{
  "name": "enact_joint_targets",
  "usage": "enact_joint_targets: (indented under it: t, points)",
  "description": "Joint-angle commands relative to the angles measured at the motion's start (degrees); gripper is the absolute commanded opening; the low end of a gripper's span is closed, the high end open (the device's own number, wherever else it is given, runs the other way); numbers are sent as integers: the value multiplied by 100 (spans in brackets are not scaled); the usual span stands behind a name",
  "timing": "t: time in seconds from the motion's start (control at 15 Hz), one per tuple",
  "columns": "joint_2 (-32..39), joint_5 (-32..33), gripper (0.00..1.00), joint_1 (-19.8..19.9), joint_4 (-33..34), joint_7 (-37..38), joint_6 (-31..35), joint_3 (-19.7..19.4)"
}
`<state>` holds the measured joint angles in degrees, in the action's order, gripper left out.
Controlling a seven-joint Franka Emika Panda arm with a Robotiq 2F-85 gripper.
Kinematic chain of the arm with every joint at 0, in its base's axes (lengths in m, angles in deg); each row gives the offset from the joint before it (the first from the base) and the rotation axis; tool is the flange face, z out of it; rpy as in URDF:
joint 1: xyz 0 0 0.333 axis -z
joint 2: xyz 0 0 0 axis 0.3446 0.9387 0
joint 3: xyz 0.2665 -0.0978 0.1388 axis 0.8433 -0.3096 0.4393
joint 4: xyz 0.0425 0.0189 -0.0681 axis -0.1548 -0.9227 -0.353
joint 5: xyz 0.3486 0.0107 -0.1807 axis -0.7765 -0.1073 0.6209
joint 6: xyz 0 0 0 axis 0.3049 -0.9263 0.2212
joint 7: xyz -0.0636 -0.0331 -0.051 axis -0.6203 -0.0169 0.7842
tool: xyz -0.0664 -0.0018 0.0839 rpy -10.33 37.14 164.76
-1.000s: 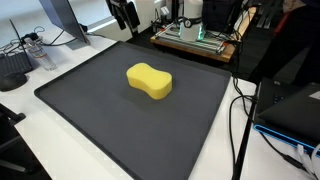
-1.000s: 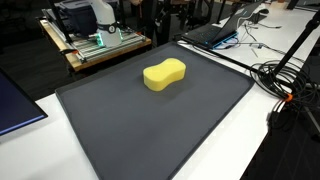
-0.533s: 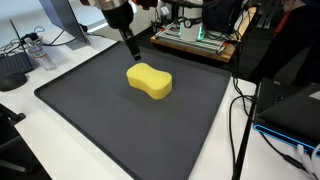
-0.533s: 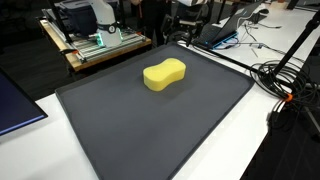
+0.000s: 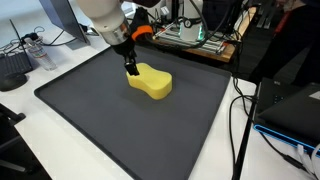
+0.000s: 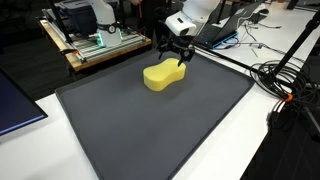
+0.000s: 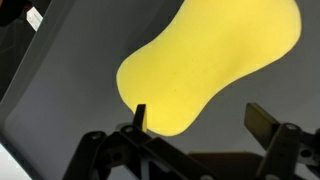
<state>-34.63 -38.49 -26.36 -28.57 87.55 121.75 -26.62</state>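
A yellow peanut-shaped sponge (image 5: 150,82) lies on a dark grey mat (image 5: 120,120) and shows in both exterior views (image 6: 164,75). My gripper (image 5: 131,68) hangs open just above one end of the sponge, and is also seen from the other side (image 6: 176,57). In the wrist view the sponge (image 7: 205,65) fills the upper middle. My gripper (image 7: 200,118) has its jaws spread wide; one fingertip (image 7: 140,117) overlaps the sponge's rounded end and the other fingertip (image 7: 262,122) is over bare mat. Nothing is held.
A wooden bench with electronics (image 5: 195,38) stands behind the mat. Cables (image 5: 240,110) run along one side, with more cables (image 6: 285,80) and a laptop (image 6: 222,30) nearby. A keyboard (image 5: 12,68) and monitor stand sit at the far corner.
My arm has come almost straight down to just above the sponge's end. The sponge has not moved.
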Motion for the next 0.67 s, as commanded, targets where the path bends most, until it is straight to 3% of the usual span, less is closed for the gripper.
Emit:
enact_joint_targets:
  t: [0.0,0.33,0.6]
  points:
    - [225,139,100,-151,228,464,36,-120]
    - [328,211,100,-179,314,798,22,-172]
    - [281,125,100,57,462,124,-222,-116]
